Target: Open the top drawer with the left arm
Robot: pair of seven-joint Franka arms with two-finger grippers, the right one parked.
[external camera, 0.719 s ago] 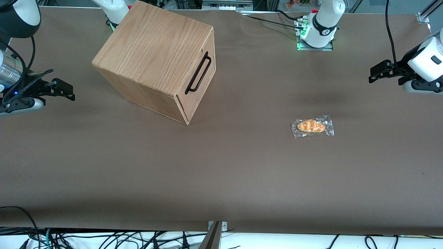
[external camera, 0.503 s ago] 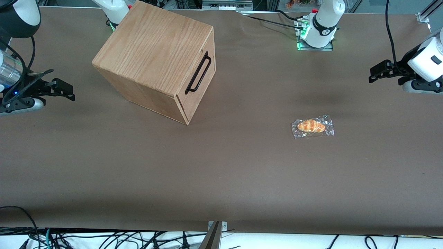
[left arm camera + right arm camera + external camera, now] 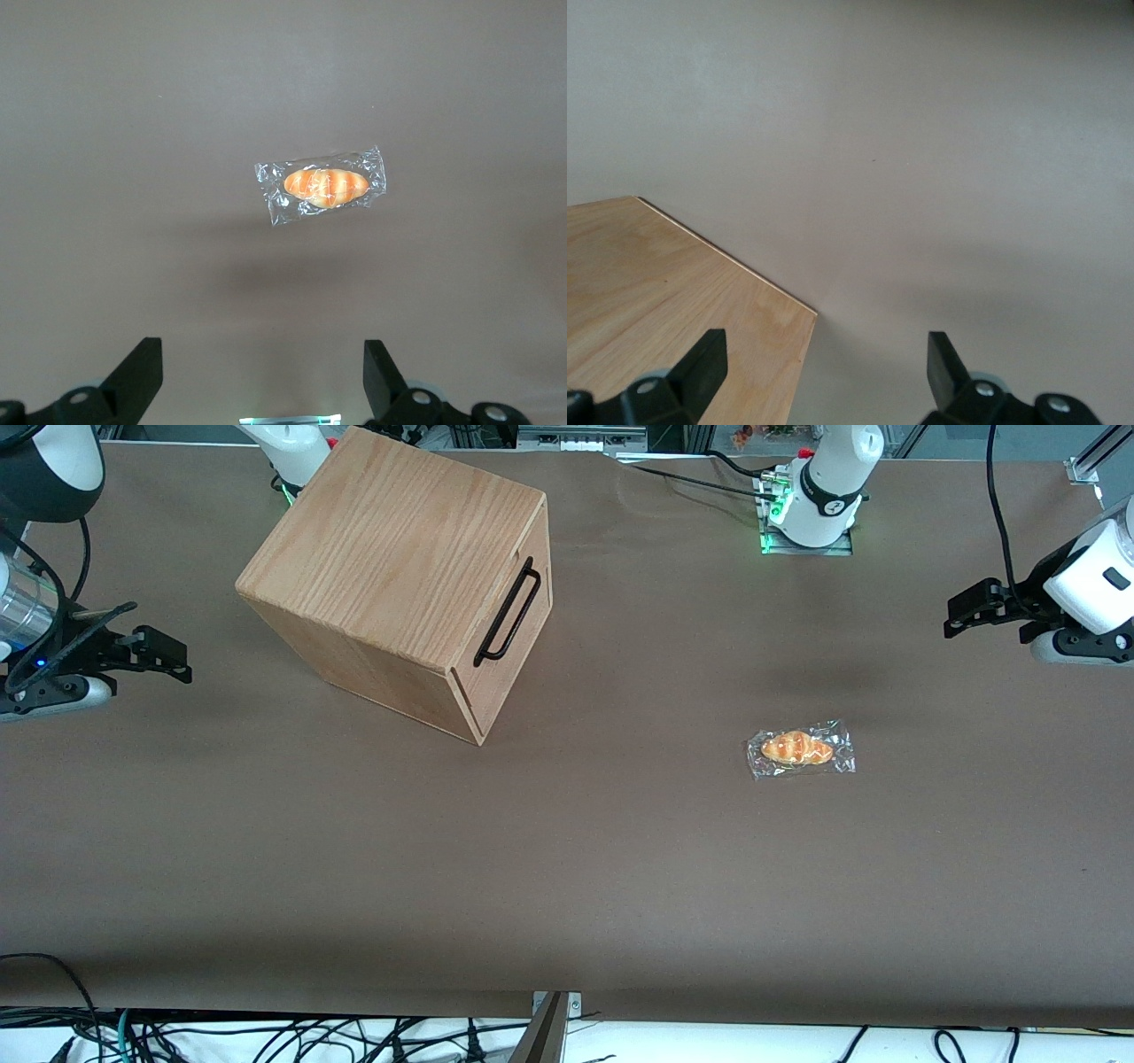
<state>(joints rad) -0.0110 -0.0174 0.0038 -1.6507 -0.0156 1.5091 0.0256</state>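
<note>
left arm (image 3: 1085, 593) hangs above the bench (image 3: 567, 850) at the working arm's end, close to that end edge, clear of everything. gripper (image 3: 961, 615) is spread wide, nothing between the fingers (image 3: 142, 372), both tips pointing down at the bench

wooden box (image 3: 399, 576) sits on the bench toward the parked arm's end, close to the edge farthest from the front camera, turned at an angle to the bench edges. top drawer (image 3: 518, 624) is in the face of the box turned toward the working arm's end, and it's closed: front sits flush with the box. black bar handle (image 3: 507, 613) runs along the drawer front, untouched. gripper and handle are well apart, with bare bench between them

wrapped croissant (image 3: 800, 749) in a clear packet lies flat on the bench, nearer the front camera than the gripper and between the box and the working arm's end edge, apart from both. wrist view looks straight down on it (image 3: 323, 185), with the open fingertips framing bare bench below

right wrist view only shows a corner of the box top (image 3: 673, 292) and bench
</note>
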